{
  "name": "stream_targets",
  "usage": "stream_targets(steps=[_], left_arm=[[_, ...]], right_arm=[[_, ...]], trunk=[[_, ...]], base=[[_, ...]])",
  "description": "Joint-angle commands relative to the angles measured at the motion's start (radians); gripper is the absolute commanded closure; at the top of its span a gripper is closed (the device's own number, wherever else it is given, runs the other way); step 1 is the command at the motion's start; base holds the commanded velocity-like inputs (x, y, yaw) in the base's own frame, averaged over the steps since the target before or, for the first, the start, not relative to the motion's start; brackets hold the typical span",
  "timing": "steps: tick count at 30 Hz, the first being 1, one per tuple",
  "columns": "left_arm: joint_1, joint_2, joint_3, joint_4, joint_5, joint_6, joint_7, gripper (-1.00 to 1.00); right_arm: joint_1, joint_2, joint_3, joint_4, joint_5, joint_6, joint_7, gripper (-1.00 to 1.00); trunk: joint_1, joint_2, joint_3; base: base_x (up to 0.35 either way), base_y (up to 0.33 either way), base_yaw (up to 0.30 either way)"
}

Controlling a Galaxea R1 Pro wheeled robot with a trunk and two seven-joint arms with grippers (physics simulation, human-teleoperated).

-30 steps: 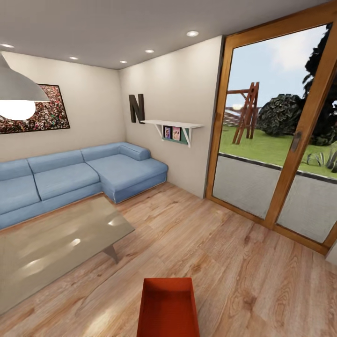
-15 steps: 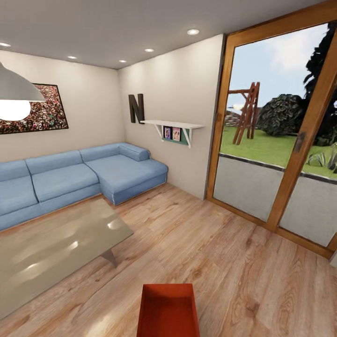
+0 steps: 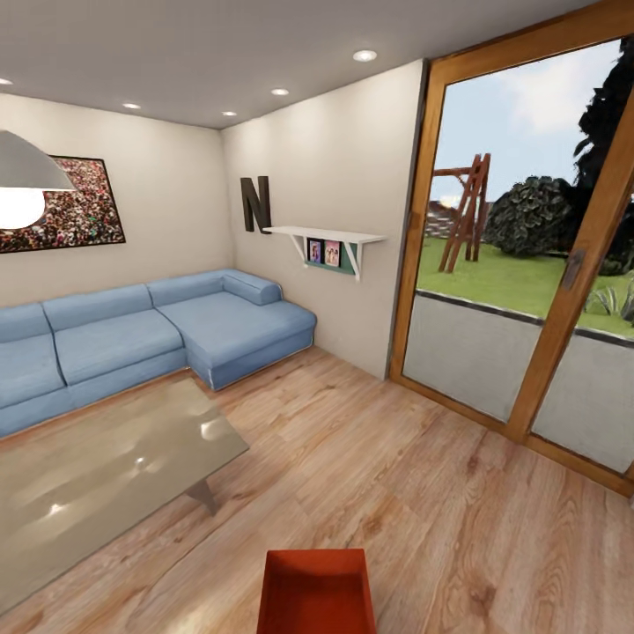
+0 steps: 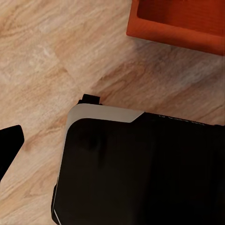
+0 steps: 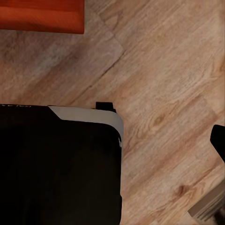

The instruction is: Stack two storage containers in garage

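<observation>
Bottom centre of the head view: one storage container [image 3: 317,592], orange-red, open-topped, plain walls, on the light wood plank floor [image 3: 423,493] of the living room.

Change over the last second: the whole frame has shifted. The container sits lower and more cropped by the bottom edge; the glass coffee table [image 3: 97,475] and blue corner sofa [image 3: 150,339] have drifted slightly left; the wood-framed glass doors [image 3: 528,264] slid a little right. Everything moves together, so the camera moved, not the objects. My reading: the base or head is shifting relative to the bin, and no lift has begun.

Container, looks: matte, rectangular, empty inside, upright. A corner of it shows at the upper right of the left wrist view [image 4: 183,23] and at the upper left of the right wrist view [image 5: 40,16], apart from the dark robot body in both.

Pincers: jaw opening cannot be judged in either wrist view; nothing is visibly held.

Second bin: not located.
</observation>
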Motion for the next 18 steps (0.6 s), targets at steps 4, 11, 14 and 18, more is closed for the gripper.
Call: stream_targets(steps=[4, 11, 14, 18], left_arm=[[-0.001, 0.000, -0.002, 0.001, 0.006, -0.003, 0.001, -1.00], [-0.001, 0.000, -0.003, 0.001, 0.006, -0.004, 0.001, -1.00], [-0.001, 0.000, -0.003, 0.001, 0.006, -0.004, 0.001, -1.00], [-0.001, 0.000, -0.003, 0.001, 0.006, -0.004, 0.001, -1.00]], right_arm=[[-0.001, 0.000, 0.008, 0.003, -0.007, -0.005, -0.001, -1.00], [-0.001, 0.001, 0.008, 0.003, -0.008, -0.004, -0.001, -1.00], [-0.001, 0.001, 0.008, 0.003, -0.009, -0.004, -0.002, -1.00], [-0.001, 0.001, 0.010, 0.003, -0.006, -0.003, -0.003, -1.00]], trunk=[[0.000, -0.002, -0.002], [0.000, -0.002, -0.002], [0.000, -0.002, -0.003], [0.000, -0.002, -0.008]], base=[[0.008, 0.000, 0.000], [0.001, 0.000, 0.000], [0.000, 0.000, 0.000], [0.000, 0.000, 0.000]])
